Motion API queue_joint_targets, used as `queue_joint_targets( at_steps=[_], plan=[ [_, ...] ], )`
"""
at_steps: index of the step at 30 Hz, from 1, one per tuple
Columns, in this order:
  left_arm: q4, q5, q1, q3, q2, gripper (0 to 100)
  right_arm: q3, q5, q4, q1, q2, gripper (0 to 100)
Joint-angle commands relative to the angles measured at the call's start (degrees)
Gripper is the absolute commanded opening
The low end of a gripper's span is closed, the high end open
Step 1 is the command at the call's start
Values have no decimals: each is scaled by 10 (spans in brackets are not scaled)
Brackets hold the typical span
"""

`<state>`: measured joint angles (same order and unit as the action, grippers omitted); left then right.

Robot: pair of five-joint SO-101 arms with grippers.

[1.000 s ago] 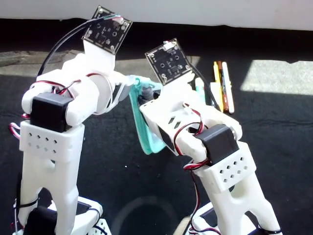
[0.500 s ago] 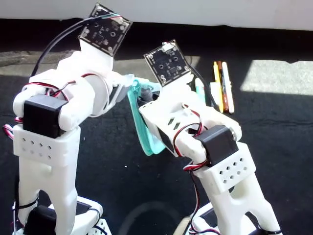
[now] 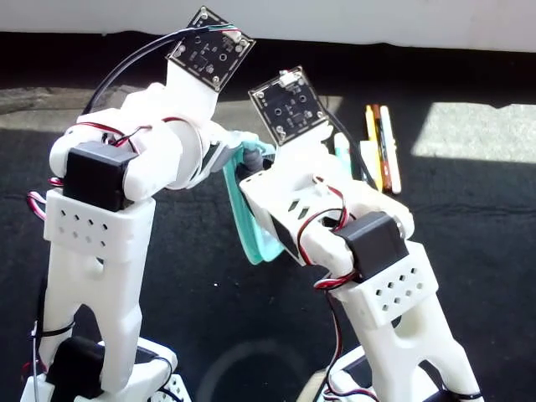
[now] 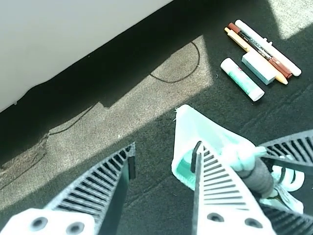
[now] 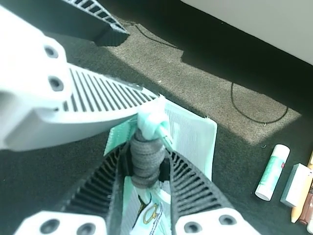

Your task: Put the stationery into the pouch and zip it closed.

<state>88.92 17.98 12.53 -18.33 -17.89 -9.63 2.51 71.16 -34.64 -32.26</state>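
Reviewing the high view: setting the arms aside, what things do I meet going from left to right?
mint-green pouch → white-and-green glue stick → yellow pencil → brown pen → white pen

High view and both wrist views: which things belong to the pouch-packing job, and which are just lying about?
For the job:
pouch, gripped by the right end effector
left end effector, open, next to the pouch
glue stick, eraser and pens, still out on the mat

Lying about:
thin cable loop on the mat
white wall behind
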Motion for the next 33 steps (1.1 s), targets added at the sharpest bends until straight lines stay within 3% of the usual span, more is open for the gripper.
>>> queue_joint_targets(
  at_steps=[1,3,5,14,22,33],
  plan=[
    [6,4,6,-7,7,200,-5,11,8,4,-2,5],
    [29,4,6,-11,9,130,-5,11,8,6,-2,5],
    [40,3,6,-11,7,0,-4,11,8,13,-2,5],
    [74,-44,-42,-11,6,9,0,15,-22,111,0,5],
    [96,-114,-43,-7,7,9,0,163,-104,144,2,5],
    [99,-140,-71,10,7,9,0,178,-101,208,-58,5]
  ],
)
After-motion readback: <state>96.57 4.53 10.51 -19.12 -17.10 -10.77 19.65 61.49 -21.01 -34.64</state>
